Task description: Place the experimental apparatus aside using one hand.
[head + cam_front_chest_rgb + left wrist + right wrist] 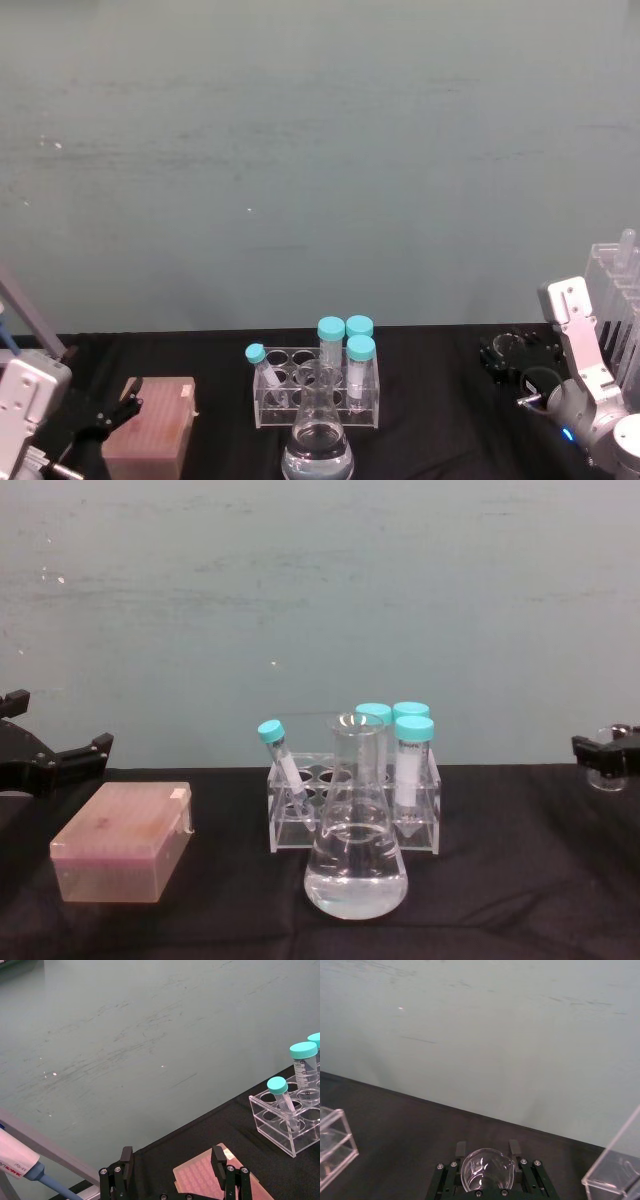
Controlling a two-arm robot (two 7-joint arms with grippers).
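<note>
A large conical flask (318,445) with clear liquid stands at the table's front centre, also in the chest view (355,865). Between the fingers of my right gripper (487,1152) sits a small glass beaker (486,1171), which the jaws close on; from the chest it shows at the right edge (607,770). My right gripper (512,357) is at the right of the table, close to a tall acrylic pipette rack (617,285). My left gripper (172,1165) is open above the pink box at the far left.
A clear tube rack (318,392) with teal-capped tubes (413,765) stands just behind the flask. A pink tip box (150,428) lies at the left. A blue-tipped pipette on a stand (22,1165) is at the far left edge.
</note>
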